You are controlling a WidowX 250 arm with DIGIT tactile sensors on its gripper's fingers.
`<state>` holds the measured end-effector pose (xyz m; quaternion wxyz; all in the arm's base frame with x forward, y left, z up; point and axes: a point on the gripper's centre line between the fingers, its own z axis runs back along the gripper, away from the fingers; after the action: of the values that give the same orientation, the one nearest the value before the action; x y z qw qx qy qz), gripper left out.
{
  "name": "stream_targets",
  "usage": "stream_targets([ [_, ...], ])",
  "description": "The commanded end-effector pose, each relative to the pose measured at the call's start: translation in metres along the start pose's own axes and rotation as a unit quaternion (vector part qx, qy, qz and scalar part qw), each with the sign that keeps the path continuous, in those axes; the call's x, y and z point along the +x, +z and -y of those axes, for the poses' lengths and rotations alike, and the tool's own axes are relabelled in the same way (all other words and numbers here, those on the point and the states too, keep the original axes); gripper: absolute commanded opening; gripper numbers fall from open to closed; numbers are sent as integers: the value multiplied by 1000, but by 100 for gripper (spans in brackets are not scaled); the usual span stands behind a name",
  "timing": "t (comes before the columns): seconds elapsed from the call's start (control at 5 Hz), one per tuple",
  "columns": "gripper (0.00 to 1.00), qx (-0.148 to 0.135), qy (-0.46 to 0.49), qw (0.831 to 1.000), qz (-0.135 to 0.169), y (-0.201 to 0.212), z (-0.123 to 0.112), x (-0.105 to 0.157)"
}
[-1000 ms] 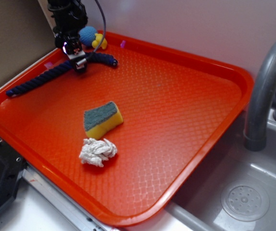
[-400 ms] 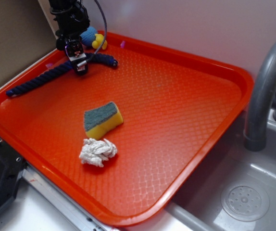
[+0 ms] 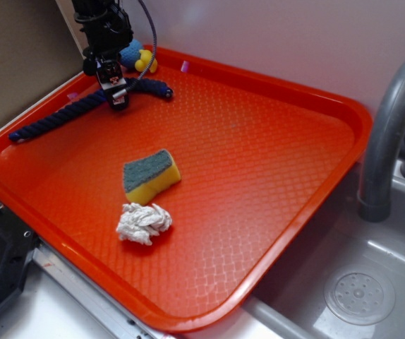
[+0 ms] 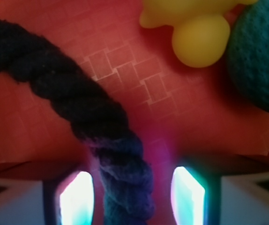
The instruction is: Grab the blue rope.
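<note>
The blue rope (image 3: 58, 119) is a thick dark navy twisted cord lying along the far left of the orange tray (image 3: 259, 155), from the left rim to near the back corner. My gripper (image 3: 117, 90) is down over the rope's right part. In the wrist view the rope (image 4: 69, 98) runs between my fingers, with a gap on each side. The gripper (image 4: 132, 192) is open, and its lit fingertips (image 4: 76, 199) straddle the cord without pressing it.
A light-blue crocheted ball (image 3: 129, 52) and a yellow toy (image 3: 146, 62) sit just behind the gripper in the tray's back corner. A yellow sponge (image 3: 151, 174) and a crumpled white wad (image 3: 142, 222) lie mid-tray. A grey faucet (image 3: 389, 120) and sink (image 3: 358, 296) are at the right.
The gripper has turned slightly and settled a little lower over the rope. The rope and the other things have not moved.
</note>
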<state>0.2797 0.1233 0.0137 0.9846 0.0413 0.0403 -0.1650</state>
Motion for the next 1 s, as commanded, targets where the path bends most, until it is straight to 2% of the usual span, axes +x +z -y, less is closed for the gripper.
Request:
stream_targets([
  [0.0,0,5,-11,1000,7,-1,1,0],
  [0.6,0,21,-44,999,0,-2,6,5],
  [0.8,0,35,-44,998,5,13,13,7],
])
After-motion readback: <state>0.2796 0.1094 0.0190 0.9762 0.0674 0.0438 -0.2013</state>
